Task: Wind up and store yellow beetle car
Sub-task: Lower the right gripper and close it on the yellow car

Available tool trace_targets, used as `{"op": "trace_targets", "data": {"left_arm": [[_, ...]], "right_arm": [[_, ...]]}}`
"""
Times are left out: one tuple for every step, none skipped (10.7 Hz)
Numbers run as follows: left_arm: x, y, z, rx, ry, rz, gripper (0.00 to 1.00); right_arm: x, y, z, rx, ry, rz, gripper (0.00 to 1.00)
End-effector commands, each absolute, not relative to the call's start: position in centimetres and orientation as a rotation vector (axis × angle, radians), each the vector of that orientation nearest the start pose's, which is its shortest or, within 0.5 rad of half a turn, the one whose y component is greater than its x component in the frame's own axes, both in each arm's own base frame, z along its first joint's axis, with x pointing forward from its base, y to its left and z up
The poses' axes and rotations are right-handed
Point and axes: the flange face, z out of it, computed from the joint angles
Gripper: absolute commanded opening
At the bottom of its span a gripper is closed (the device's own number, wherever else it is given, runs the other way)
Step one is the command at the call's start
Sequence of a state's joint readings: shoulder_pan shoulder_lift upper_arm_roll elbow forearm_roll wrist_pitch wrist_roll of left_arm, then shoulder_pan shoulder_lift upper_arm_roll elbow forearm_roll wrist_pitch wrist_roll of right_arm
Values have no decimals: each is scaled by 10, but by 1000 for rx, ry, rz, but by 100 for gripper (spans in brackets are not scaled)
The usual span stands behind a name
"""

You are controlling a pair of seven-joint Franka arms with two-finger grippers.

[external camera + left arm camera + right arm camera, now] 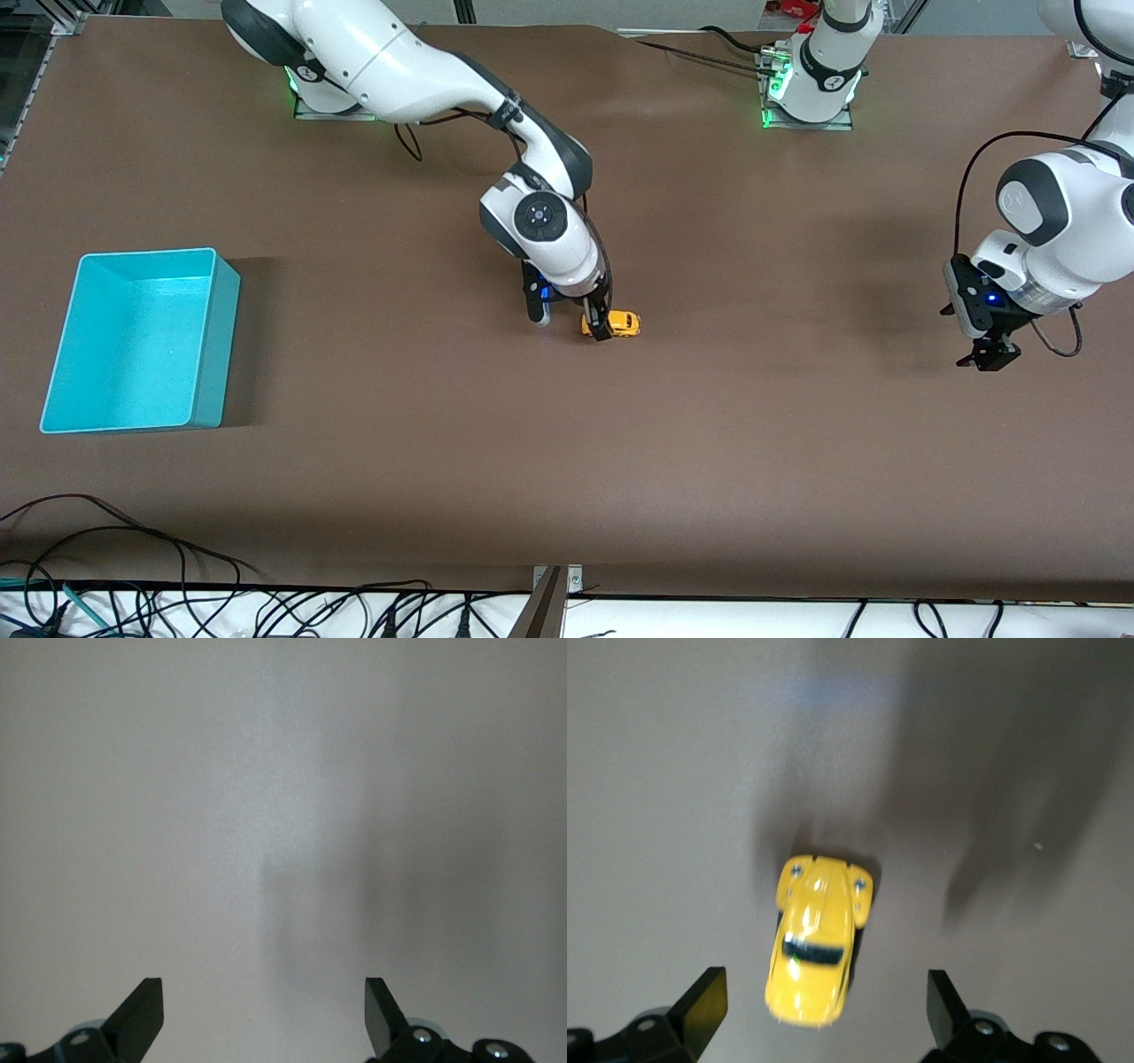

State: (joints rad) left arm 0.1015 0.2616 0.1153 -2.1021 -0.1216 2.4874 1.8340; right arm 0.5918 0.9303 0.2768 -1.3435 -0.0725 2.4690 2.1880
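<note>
Front view: the yellow beetle car [613, 323] is seen standing on the brown surface [567, 443] near its middle, well apart from the turquoise bin [133, 341] at the right arm's end. The right hand [571, 319] is lowered over the car, fingers spread wide, nothing gripped. In the right wrist view the car [813, 939] lies between the fingertips [704, 1005], roughly centred but slightly askew to the closing line. The left hand [988, 354] waits over bare surface at the left arm's end, fully open and empty, as confirmed in the left wrist view [264, 1014].

Risks judged: on closing, one finger might meet the car first and could push or spin it, since it rolls freely. A grip on the rounded body may slip. If the wheels are lifted early, no wind-up is obtained.
</note>
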Motion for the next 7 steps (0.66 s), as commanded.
{"op": "trace_targets", "data": {"left_arm": [[575,128,309,-2205,2119,-183,100],[575,128,310,-2202,2119,-184,100],[575,128,310,-2206,2116,-185,100],[575,128,310,-2205,2115,-186,100],[574,128,312,-2203,2115,-187,100],[575,128,318,-2196,2109,-197,100],[576,127,321,-2190,2108,-202,100]], "right_arm": [[534,550,186,-2184,1881,216,100],[535,551,189,-2178,1877,218,100],[539,552,193,-2165,1874,216,100],[539,553,187,-2159,1875,220,100],[537,557,186,-2144,1868,223,100],[533,562,186,-2111,1878,228,100],[532,564,183,-2100,1875,228,100]]}}
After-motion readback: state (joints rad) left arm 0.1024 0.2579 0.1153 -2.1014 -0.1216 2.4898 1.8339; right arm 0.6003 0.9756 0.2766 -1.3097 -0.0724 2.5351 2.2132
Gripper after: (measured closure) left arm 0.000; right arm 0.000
